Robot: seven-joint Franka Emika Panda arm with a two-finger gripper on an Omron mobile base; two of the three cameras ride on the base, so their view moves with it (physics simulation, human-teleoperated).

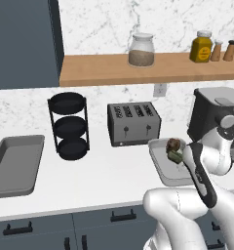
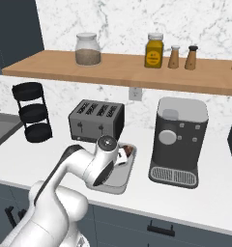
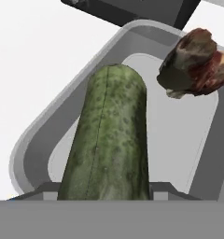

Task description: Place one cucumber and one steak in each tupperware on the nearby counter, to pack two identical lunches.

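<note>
The long bumpy dark green cucumber sits between your gripper's two dark tips, and it looks pinched there. It hangs just over the near left part of the clear grey plastic tupperware. The lumpy red and brown steak already lies in the far right corner of that same box.

Watch the rim. The cucumber is long and points toward the far wall of the box, so if you let go too high it may roll and bump the steak, or tip over the edge onto the long white stone counter.

The silver four-slot toaster stands just behind the box, and the dark grey coffee machine is close on the right. A wide swing of your arm could knock either one.

I see one box here, so the second lunch is probably not packed yet.
</note>
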